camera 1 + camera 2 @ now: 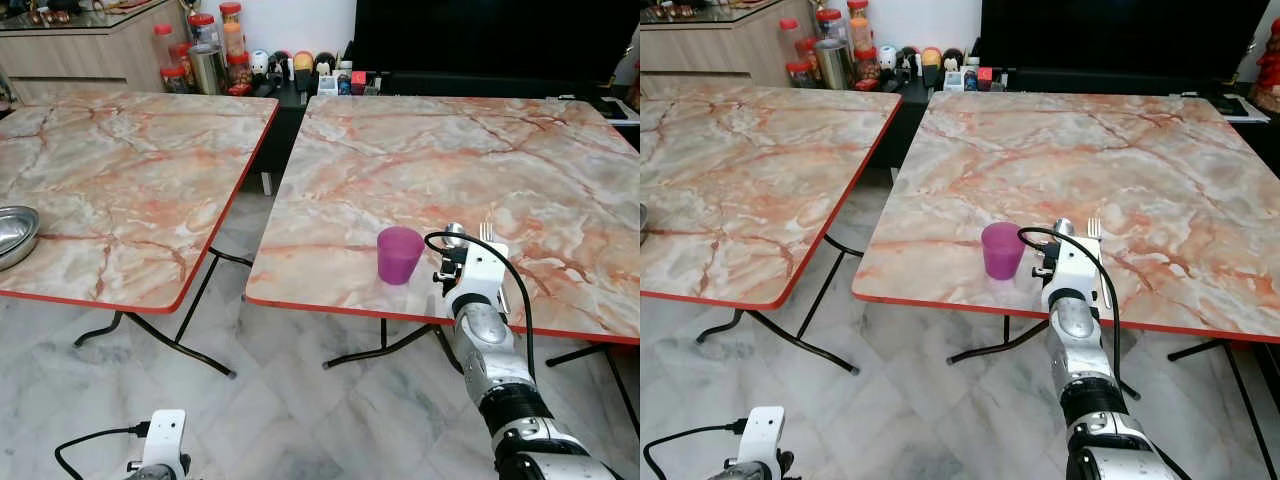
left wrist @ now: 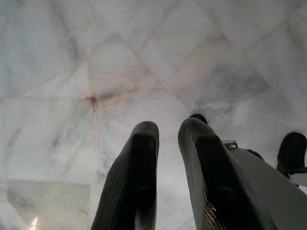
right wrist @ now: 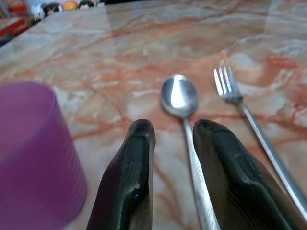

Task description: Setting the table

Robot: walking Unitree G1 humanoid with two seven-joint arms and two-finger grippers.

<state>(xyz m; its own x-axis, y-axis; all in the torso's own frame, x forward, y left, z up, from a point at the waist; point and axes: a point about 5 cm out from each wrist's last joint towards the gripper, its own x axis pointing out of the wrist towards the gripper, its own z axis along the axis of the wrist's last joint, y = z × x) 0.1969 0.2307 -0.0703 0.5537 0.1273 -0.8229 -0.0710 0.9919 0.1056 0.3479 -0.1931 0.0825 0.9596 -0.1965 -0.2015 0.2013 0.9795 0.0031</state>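
A purple cup (image 1: 399, 254) stands near the front edge of the right marble table (image 1: 450, 150). Just right of it a spoon (image 3: 179, 96) and a fork (image 3: 230, 86) lie side by side on the tabletop. My right gripper (image 3: 172, 127) is low over the table, open, its fingers on either side of the spoon's handle; the cup (image 3: 33, 153) is close beside it. The right arm (image 1: 480, 320) reaches up over the table's front edge. My left gripper (image 2: 168, 127) hangs open over the floor tiles.
A second marble table (image 1: 130, 180) stands to the left, across a narrow gap, with a steel bowl (image 1: 12, 235) at its left edge. Jars (image 1: 205, 50) and small figurines (image 1: 290, 65) line a low shelf behind, beside a dark screen (image 1: 480, 35).
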